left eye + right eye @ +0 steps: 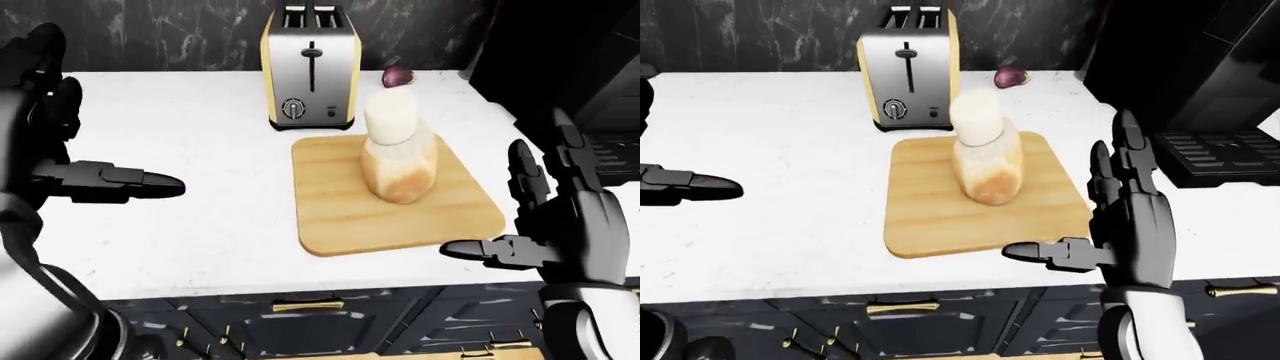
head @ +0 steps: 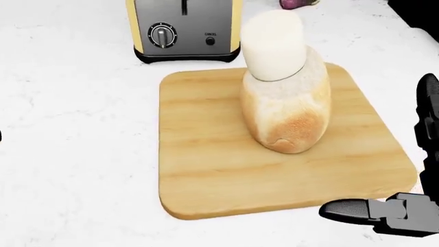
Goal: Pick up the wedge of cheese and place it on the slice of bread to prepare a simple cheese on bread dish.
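Bright, even light on the white counter (image 1: 200,150); soft faint shadows, a dim top edge, renders sharp throughout.

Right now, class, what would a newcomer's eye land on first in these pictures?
First, the pale cheese resting on the bread, on the wooden cutting board mid-counter. Next, the toaster above the board, and both open hands, left hand and right hand, flanking it.
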`<state>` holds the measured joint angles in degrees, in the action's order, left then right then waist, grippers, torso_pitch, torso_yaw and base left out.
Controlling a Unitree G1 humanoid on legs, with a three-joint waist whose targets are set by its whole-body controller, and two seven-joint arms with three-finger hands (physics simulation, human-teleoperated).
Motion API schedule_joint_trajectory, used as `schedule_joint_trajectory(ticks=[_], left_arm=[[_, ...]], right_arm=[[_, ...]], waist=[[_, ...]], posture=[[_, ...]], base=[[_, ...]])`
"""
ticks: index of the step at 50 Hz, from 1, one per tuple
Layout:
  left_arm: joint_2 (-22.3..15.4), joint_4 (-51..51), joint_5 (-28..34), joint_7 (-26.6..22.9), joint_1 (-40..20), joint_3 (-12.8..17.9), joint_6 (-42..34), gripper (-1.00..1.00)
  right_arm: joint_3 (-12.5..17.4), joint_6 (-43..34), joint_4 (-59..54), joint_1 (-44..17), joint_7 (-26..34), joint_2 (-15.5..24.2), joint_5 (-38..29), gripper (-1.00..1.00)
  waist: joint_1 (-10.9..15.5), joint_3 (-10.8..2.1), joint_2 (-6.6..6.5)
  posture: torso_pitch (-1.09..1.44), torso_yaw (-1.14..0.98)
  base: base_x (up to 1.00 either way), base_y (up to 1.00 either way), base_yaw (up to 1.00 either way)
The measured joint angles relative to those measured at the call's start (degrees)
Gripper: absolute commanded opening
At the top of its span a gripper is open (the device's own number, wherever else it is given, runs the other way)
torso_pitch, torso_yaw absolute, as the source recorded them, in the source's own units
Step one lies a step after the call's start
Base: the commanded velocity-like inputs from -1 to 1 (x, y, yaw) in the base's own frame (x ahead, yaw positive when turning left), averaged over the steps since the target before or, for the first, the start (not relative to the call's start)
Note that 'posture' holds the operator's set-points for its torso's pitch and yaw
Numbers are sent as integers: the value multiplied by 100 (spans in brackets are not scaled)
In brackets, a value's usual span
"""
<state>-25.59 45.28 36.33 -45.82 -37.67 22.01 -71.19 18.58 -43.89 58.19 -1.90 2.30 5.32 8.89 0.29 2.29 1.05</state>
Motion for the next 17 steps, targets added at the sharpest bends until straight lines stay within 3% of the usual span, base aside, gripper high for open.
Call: schedule_joint_trajectory(ticks=[7,17], left_arm=[[-230,167,-1712,1036,1079,810,251,100],[385,-412,-3058,1948,2770,1570,1800,100]], right_arm=[[31,-55,8,-33,-20,41,29,100],[226,-55,-121,-35,71,39,63,100]], waist=[[-14,-5,-49],[4,-14,-101]], posture=[[0,0],[0,0]], base=[[0,0,0],[0,0,0]])
